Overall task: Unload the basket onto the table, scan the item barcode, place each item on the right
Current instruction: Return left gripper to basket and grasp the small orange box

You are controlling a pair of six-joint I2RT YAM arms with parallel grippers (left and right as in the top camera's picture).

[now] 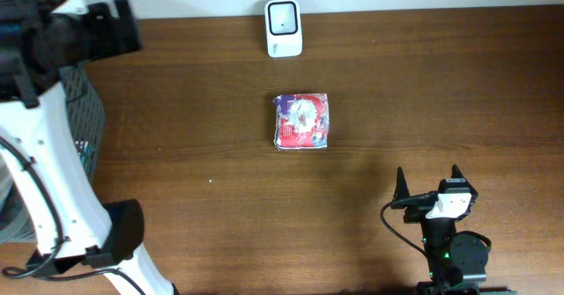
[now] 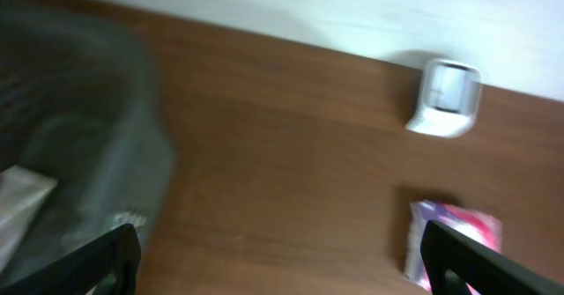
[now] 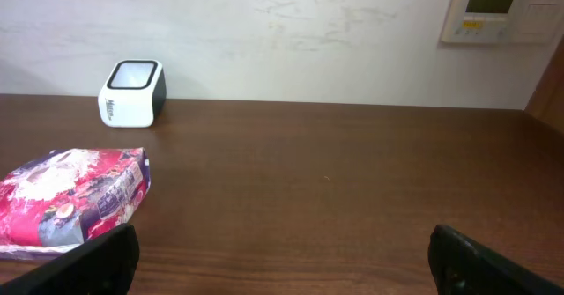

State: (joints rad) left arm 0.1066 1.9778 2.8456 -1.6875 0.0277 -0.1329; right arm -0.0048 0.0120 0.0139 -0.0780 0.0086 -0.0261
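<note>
blurred basket [image 2: 106, 110], pouch [image 2: 465, 217] half-hidden

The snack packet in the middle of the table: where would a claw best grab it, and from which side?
Probably from straight above, jaws closing across the packet on two opposite edges near its middle. It lies flat on the table, low and puffy, so a sideways approach finds little to pinch. The open right gripper stands nearest.
</note>
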